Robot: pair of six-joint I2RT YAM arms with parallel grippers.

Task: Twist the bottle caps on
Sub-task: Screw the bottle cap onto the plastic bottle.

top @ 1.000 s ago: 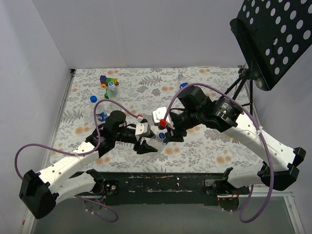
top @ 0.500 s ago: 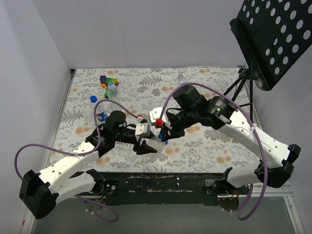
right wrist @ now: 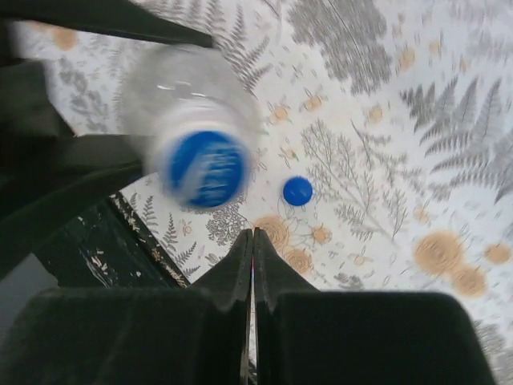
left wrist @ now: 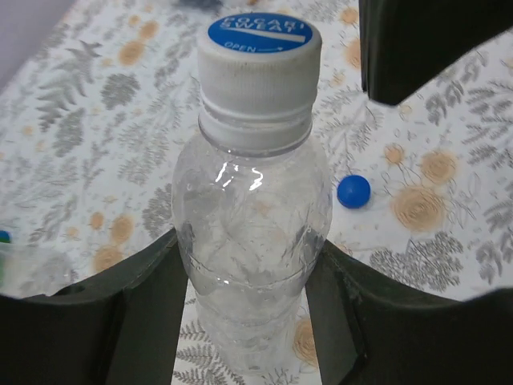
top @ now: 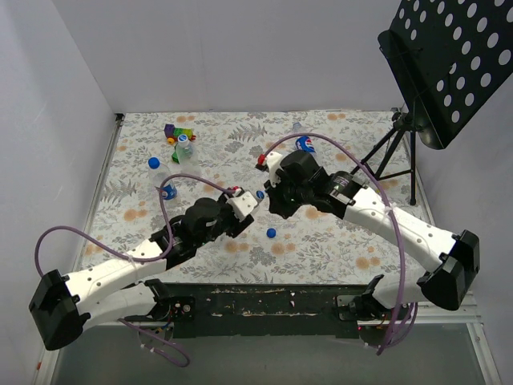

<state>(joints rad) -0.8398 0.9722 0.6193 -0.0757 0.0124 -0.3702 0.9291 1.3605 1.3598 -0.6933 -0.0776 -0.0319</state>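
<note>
A clear crinkled bottle [left wrist: 252, 233] stands upright between the fingers of my left gripper [left wrist: 250, 277], which is shut on its body. On its neck sits a white cap with a blue top [left wrist: 256, 64]. From above, this bottle [top: 256, 200] is at the table's middle, with the left gripper [top: 248, 207] just left of it. My right gripper [right wrist: 253, 239] is shut with nothing in it, hanging just right of and above the capped bottle [right wrist: 196, 120]. From above, the right gripper [top: 275, 208] is beside the bottle. A loose blue cap [top: 271, 233] lies on the cloth nearby.
A Pepsi bottle with a blue cap [top: 167, 184] lies at the left. Another bottle [top: 185, 146] stands beside coloured toy blocks [top: 171, 132] at the back left. A third Pepsi bottle [top: 304, 143] is at the back middle. A black music stand [top: 405, 132] rises at the right.
The right gripper has drawn back from the bottle's top and shut empty. The left arm has carried the bottle away from the near edge, toward the table's middle.
</note>
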